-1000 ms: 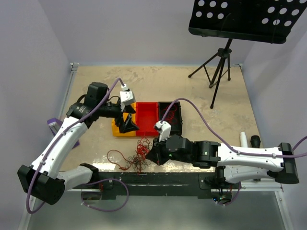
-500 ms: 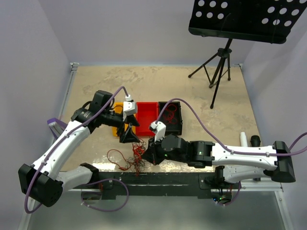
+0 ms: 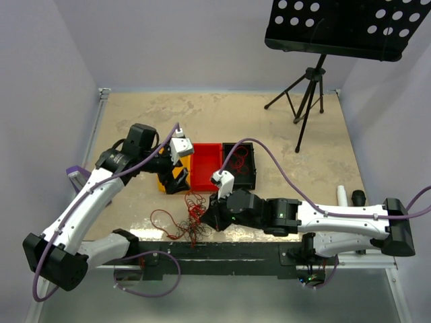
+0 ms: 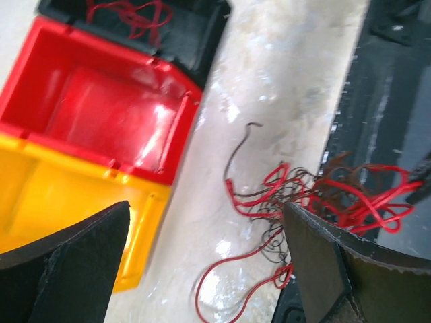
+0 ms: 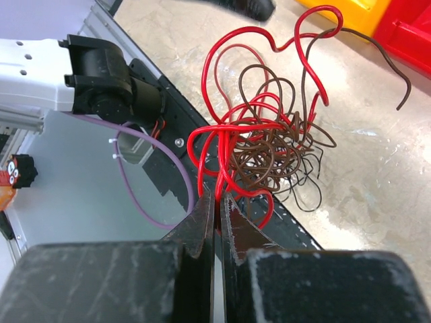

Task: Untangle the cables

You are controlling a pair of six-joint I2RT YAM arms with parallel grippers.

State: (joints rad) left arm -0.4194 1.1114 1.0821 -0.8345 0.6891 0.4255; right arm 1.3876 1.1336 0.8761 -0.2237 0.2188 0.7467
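Observation:
A tangle of thin red and brown cables [image 3: 192,217] lies near the table's front edge, left of centre. It fills the right wrist view [image 5: 266,145] and shows at the right of the left wrist view [image 4: 316,195]. My right gripper [image 3: 210,219] is shut on red strands of the tangle [image 5: 217,176]. My left gripper [image 3: 177,180] is open and empty, above the yellow bin's near edge, just behind the tangle. A few red cables [image 3: 237,161] lie in the black bin [image 3: 250,182].
Three bins stand side by side mid-table: yellow bin [image 3: 163,183], red bin [image 3: 205,183], black bin. A black music stand [image 3: 306,87] stands at the back right. A black rail [image 3: 222,250] runs along the table's front edge. A white cylinder [image 3: 341,195] lies at right.
My left gripper has moved lower over the yellow bin's edge. My right gripper shifted slightly left, still shut on the cables.

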